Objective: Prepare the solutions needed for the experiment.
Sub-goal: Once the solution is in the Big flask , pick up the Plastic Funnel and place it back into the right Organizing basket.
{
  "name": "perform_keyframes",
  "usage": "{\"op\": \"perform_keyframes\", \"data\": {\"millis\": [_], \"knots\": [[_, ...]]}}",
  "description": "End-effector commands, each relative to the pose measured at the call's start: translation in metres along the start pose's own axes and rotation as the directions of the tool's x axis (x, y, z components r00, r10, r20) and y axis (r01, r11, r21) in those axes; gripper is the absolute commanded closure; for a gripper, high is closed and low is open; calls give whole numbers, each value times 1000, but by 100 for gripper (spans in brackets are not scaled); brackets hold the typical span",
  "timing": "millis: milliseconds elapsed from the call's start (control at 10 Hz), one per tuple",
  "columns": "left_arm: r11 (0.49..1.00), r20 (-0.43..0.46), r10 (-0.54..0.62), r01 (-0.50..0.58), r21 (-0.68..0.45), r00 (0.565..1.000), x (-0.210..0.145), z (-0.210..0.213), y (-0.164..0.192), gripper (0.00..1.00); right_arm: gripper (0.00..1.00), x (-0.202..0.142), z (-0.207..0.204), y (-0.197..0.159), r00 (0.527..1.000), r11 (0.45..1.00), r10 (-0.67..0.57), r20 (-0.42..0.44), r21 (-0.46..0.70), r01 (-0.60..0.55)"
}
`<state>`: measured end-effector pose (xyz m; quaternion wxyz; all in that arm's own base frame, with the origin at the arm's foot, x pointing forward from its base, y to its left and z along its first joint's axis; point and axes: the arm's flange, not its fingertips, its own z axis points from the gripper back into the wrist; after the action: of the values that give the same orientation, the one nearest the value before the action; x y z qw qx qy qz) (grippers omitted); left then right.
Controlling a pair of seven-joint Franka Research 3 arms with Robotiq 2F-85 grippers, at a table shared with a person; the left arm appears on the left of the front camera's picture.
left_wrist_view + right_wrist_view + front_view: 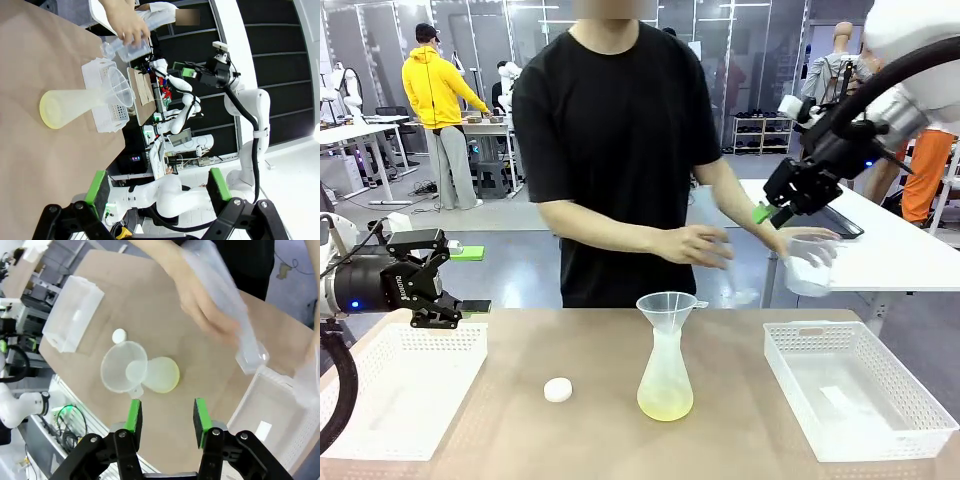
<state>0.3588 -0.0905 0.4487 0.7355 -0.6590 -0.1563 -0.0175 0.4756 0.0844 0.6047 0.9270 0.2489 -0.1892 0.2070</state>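
**A:** Right wrist view first: how are the jaws set?

**B:** The right gripper (166, 415) is seen with its green pads apart and nothing between them. The solutions (162, 374) are found below and just beyond that gap, as a shallow pale yellow-green pool.

**A:** And the left?

**B:** The left gripper (157, 187) is likewise held open and empty. It is kept well apart from the flask (665, 365), which is set mid-table between two white trays (400, 440).

**A:** How is the flask expected to handle?

**B:** It is judged light, steadied a little by the liquid at its base. Its smooth, thin plastic is likely dented by a hard squeeze. The funnel (667, 305) appears only rested in the mouth, so the narrow neck beneath it is preferred, and the flask is best kept upright.

**A:** Farther off?

**B:** A clear beaker (810, 265) is held by the person's hand beyond the table's far edge.
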Motion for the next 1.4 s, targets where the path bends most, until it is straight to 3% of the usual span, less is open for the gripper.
{"op": "perform_keyframes", "data": {"millis": [0, 200, 300, 700, 900, 1300], "knots": [[1000, 2, 15, -15, -19, 1000, 0, -1, -2, 0, 47, 16, -13, 10, 996, 994, -84, -17, -77, 83], [1000, 2, 15, -15, -19, 1000, 0, -1, -2, 0, 47, 15, -15, 11, 991, 981, -127, -36, -153, 120], [1000, 2, 15, -15, -19, 1000, 0, -1, -2, 0, 47, 12, -14, 8, 999, 997, -50, -10, -61, 50], [1000, 2, 15, -15, -19, 1000, 0, -1, -2, 0, 47, 12, -16, 8, 997, 993, -71, -19, -91, 69], [1000, 2, 15, -15, -19, 1000, 0, -1, -2, 0, 47, 15, -37, 21, 994, 997, 52, -98, -56, -58], [1000, 2, 15, -15, -19, 1000, 0, -1, -2, 0, 47, 22, -91, 45, 965, 992, 117, -235, -28, -127]]}}
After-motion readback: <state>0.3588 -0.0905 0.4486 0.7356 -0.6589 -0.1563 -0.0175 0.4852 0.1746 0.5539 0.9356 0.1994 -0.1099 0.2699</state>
